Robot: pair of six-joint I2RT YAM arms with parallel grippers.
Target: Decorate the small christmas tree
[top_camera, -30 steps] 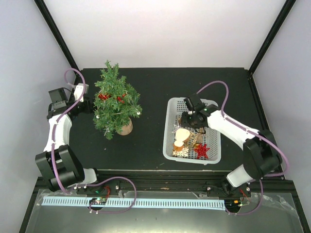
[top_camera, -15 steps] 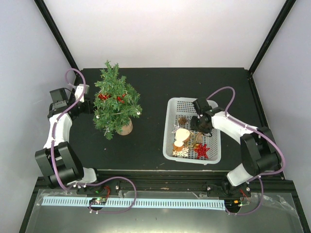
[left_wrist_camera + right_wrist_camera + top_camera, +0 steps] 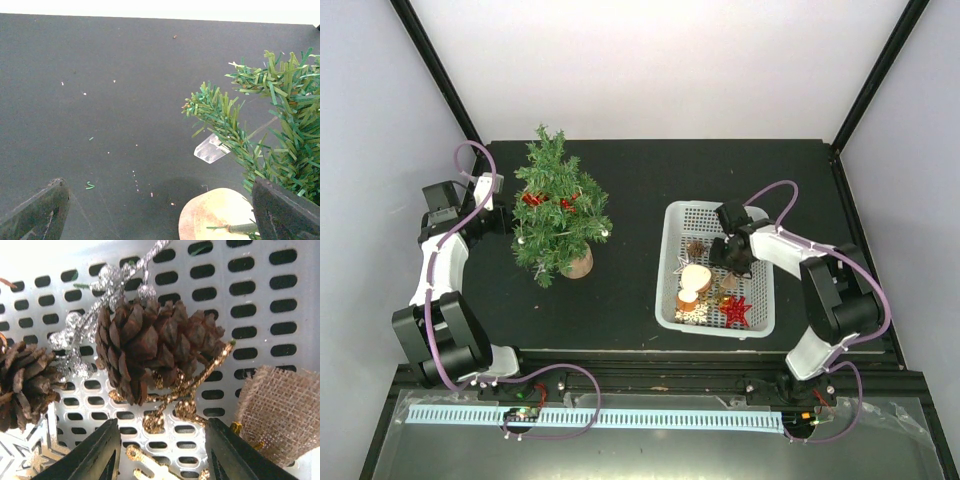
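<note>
The small dark green bristly christmas tree (image 3: 560, 215) stands at the far left of the black table (image 3: 640, 180) and already carries red ornaments (image 3: 532, 199). More decorations lie in the white perforated plastic basket (image 3: 666, 262) on the right. There the right gripper (image 3: 162, 452), jaws apart and empty, hovers over a brown pine cone (image 3: 150, 347). The left gripper (image 3: 160, 215) gapes wide beside the tree.

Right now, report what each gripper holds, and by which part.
Nothing is held. The left gripper stands open beside the small christmas tree; the right gripper hovers open over a pine cone in the white basket, without gripping it.
</note>
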